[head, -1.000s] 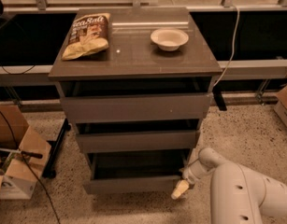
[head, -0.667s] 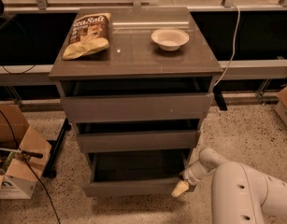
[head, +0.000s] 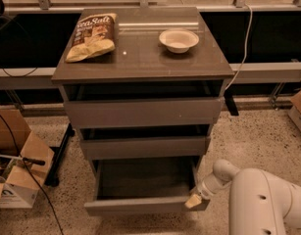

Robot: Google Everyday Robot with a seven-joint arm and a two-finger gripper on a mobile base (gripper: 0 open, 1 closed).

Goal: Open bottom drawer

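Note:
The grey-brown cabinet (head: 140, 65) has three handleless drawers. The bottom drawer (head: 140, 205) is pulled far out, and its plain grey inside (head: 145, 177) shows. The two drawers above it (head: 142, 112) (head: 144, 147) stand only slightly out. My gripper (head: 193, 201) is at the right end of the bottom drawer's front, its pale tip against the front's top edge. The white arm (head: 263, 202) comes in from the lower right.
A chip bag (head: 92, 35) and a white bowl (head: 179, 39) lie on the cabinet top. An open cardboard box (head: 15, 175) and a black stand foot (head: 59, 158) are on the floor at left. A cable (head: 245, 38) hangs at right. Another box (head: 299, 111) sits at far right.
The bottom drawer has come a little further out toward me, and my gripper has moved with its right front corner.

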